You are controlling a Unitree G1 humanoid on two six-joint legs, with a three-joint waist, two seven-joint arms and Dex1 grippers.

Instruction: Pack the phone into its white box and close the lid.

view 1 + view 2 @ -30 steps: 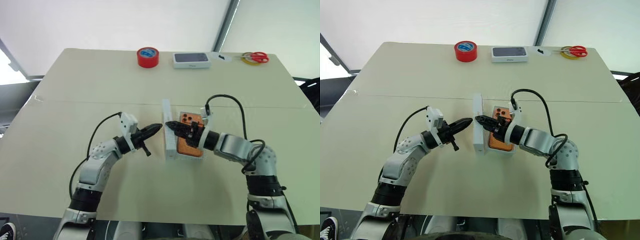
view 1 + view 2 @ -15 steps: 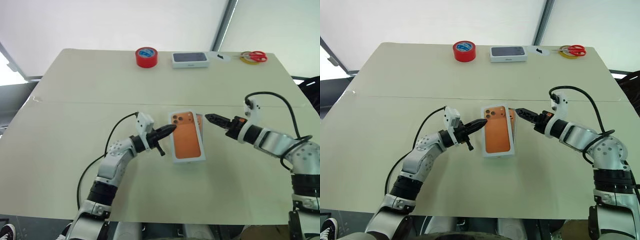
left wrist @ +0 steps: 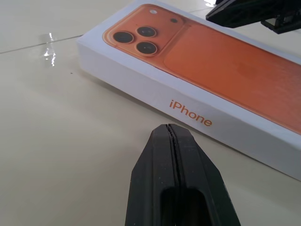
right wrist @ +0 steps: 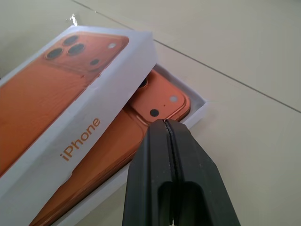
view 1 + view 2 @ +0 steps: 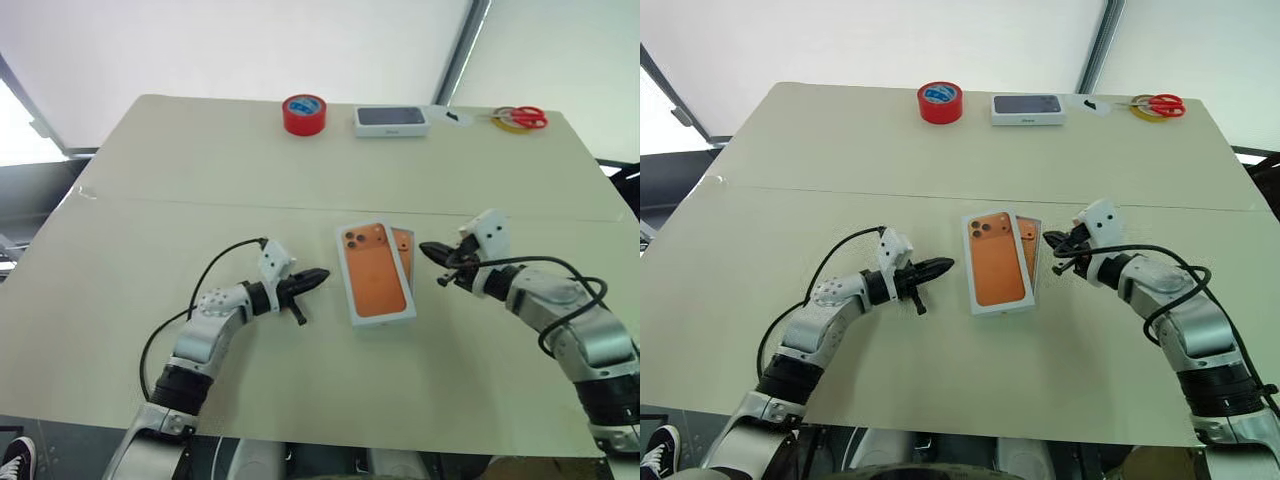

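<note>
The lid, white with an orange phone picture on top, lies askew over the white box, shifted toward my left side. The orange phone lies in the box, and a strip of it with its camera corner shows past the lid's right edge. My left gripper is shut and empty, just above the table, a short gap from the lid's left side. My right gripper is shut and empty, just right of the box, pointing at it.
Along the table's far edge stand a red tape roll, a dark-topped white box and red-handled scissors. A seam crosses the tabletop behind the box.
The lid stood on edge beside the box and now lies flat over it. My right gripper drew back to the right, rolled and shut. My left gripper sank slightly.
</note>
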